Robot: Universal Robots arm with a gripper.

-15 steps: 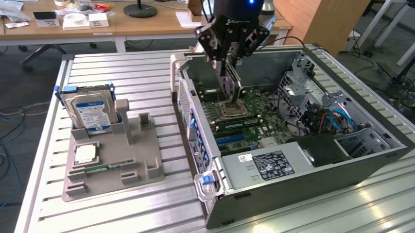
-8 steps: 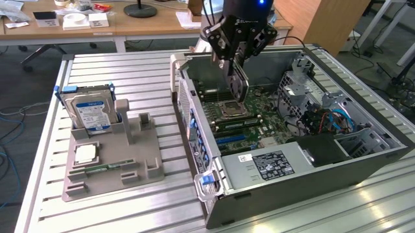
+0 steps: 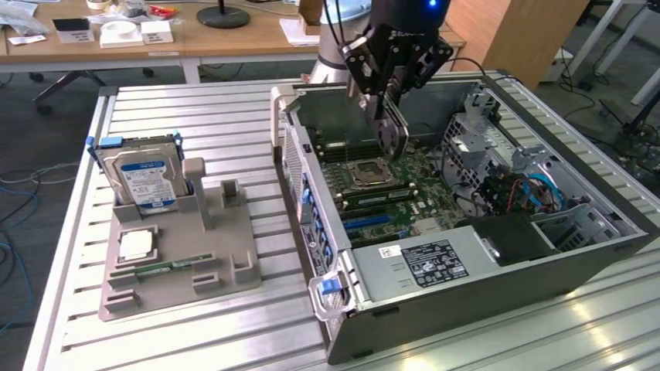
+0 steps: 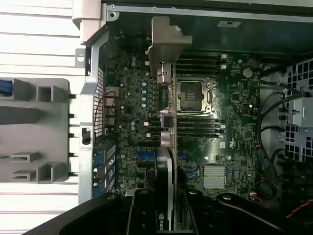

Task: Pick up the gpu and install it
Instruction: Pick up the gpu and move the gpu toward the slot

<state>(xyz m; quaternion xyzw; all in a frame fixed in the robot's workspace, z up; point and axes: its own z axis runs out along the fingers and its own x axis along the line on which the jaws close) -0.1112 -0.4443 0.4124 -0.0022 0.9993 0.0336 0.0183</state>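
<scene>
Claw (image 3: 386, 117) clenched on the gpu (image 3: 392, 145), upper centre of the exterior view. We note the card hangs edge-down over the green motherboard (image 3: 423, 166) inside the open steel case (image 3: 464, 297). Wrist view: thin black card, bent silver bracket (image 4: 166, 46) at its far end. Ribbed metal bench (image 3: 185, 116). Grey moulded tray (image 3: 222, 232), exterior view's lower left, holds a silver hard drive (image 3: 144, 178) upright.
</scene>
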